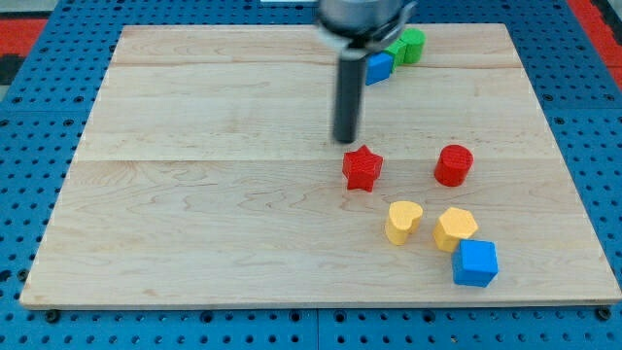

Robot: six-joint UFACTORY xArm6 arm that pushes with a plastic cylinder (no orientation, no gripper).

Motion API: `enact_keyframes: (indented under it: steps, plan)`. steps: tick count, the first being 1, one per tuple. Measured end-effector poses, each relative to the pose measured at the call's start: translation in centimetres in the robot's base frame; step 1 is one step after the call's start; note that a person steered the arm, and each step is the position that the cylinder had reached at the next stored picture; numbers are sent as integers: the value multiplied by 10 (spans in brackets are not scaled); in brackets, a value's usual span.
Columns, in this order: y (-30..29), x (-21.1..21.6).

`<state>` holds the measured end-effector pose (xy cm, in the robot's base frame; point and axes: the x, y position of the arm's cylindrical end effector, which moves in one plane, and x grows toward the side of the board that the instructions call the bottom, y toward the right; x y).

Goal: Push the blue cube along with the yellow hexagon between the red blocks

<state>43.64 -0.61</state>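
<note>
Blue cube [474,263] lies well below-right of my tip [345,142].

A pale wooden worktop [194,194] carries a yellow heart-shaped block [402,222], while a second blue block [378,67] touches a green block [408,46] near the view's top.

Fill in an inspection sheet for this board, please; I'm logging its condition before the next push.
Surface: wooden board, no marks seen.
Job's things: blue cube touching yellow hexagon, below red star and red cylinder.
Clutter: yellow heart; a second blue block and green blocks at the view's top.
Hand: none; my tip stands just above the red star.
Cables: nothing seen.
Surroundings: blue perforated table.
</note>
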Motion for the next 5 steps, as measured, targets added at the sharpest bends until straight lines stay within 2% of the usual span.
enact_keyframes:
  steps: [1, 2, 3, 4, 5]
  plan:
    - [-114, 54]
    - [-84, 153]
    - [-12, 181]
    - [93, 180]
    - [172, 175]
